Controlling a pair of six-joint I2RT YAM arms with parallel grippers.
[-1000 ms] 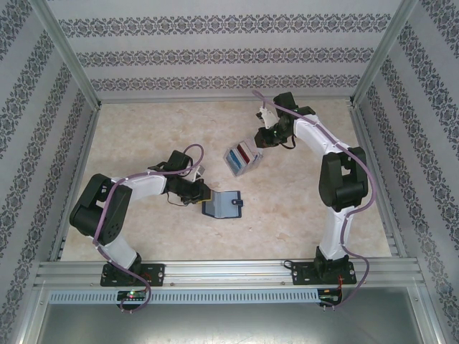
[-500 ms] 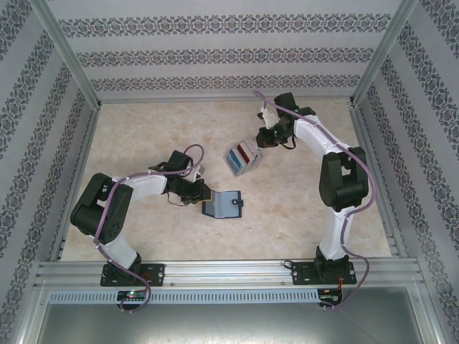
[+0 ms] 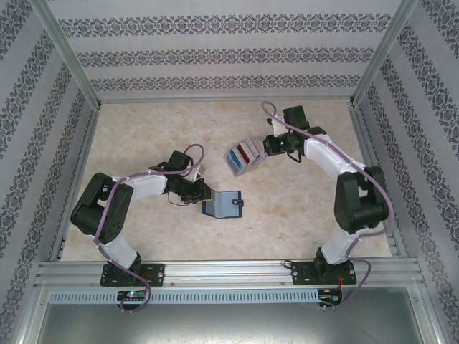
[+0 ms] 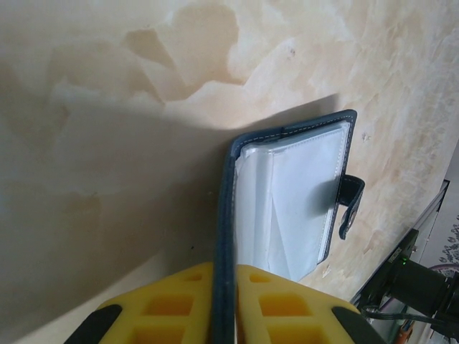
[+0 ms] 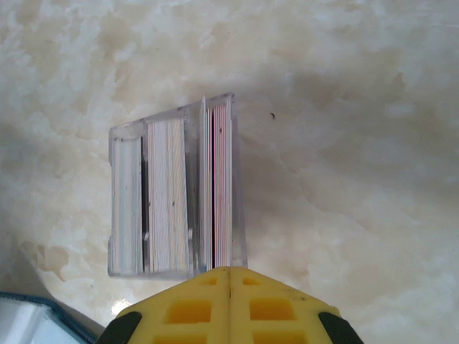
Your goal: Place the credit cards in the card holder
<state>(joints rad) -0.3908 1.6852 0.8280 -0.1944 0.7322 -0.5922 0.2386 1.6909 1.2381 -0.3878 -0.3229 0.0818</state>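
Observation:
The navy card holder (image 3: 224, 203) lies open on the table, its clear sleeves (image 4: 287, 208) and snap strap showing. My left gripper (image 3: 204, 197) (image 4: 226, 269) is shut on the edge of its left cover. The credit cards (image 3: 244, 152) (image 5: 168, 193) stand on edge in several stacks inside a clear rack (image 5: 115, 136). My right gripper (image 3: 265, 146) (image 5: 229, 271) is shut, and its tips sit over the near end of the rightmost stack, where red and dark edges show. Whether a card is pinched between the tips I cannot tell.
The marbled tabletop (image 3: 143, 136) is ringed by aluminium rails and patterned walls. A corner of the card holder (image 5: 29, 319) lies near the rack's lower left. Open table stretches to the right of the rack (image 5: 358, 179).
The right arm's elbow has swung to the right and its wrist has moved slightly nearer, still at the rack's right end. Its jaws have closed. The left arm and the card holder have stayed put.

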